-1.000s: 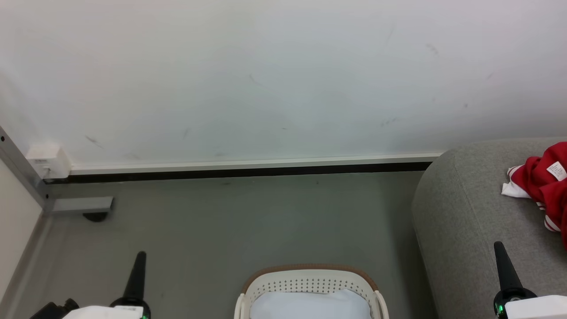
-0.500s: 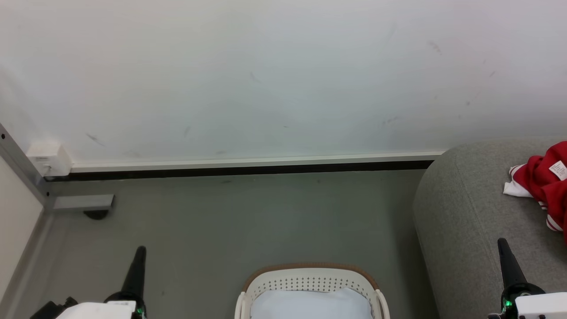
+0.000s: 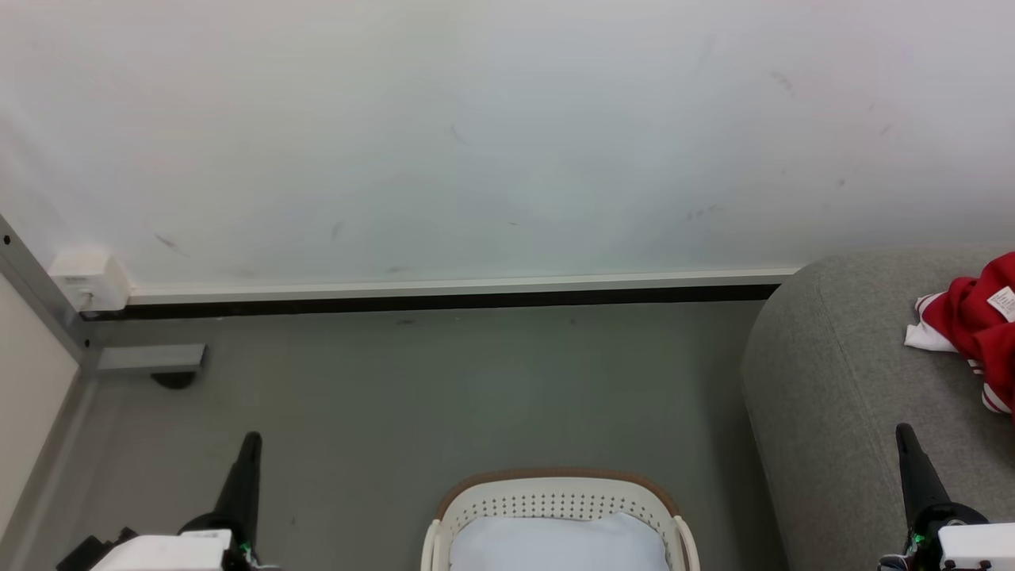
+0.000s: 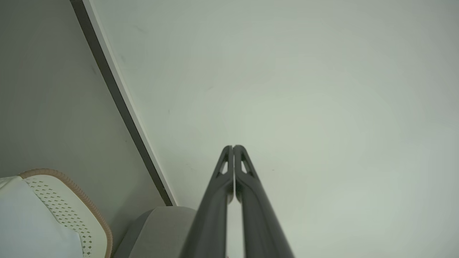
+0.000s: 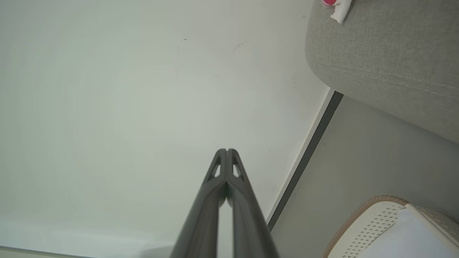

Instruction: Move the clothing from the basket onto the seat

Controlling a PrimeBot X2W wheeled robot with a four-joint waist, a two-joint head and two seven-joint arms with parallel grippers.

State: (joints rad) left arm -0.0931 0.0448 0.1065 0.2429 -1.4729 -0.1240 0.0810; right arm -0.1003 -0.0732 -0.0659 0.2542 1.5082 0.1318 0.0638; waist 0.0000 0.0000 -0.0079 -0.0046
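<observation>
Right, on my head feed the clothing (image 3: 977, 327) lies bunched at the right edge of the frame, on top of the seat (image 3: 833, 388). It is red, with a white corner poking out to the left and a small white tag showing, and the frame edge cuts part of it off. The basket (image 3: 555, 485) stands on the grey floor (image 3: 381, 396) at the bottom centre, just left of the seat's rounded end and well apart from the clothing. Inside it I can see a plain white liner cloth (image 3: 555, 546).

On the left wrist feed my left gripper (image 4: 233, 147) is closed on itself, its two dark fingers meeting tip to tip and pointing at the pale wall (image 3: 476, 143). The right gripper (image 5: 226, 150) looks the same on its own feed, with its tips pressed together. That feed shows the seat in the upper right corner and the basket rim at lower right.

Back on the head feed, one gripper rises from each bottom corner with its fingers pointing up the frame, the left over the floor and the right in front of the seat. A dark skirting strip (image 3: 444, 301) runs across the middle, where wall meets floor.
</observation>
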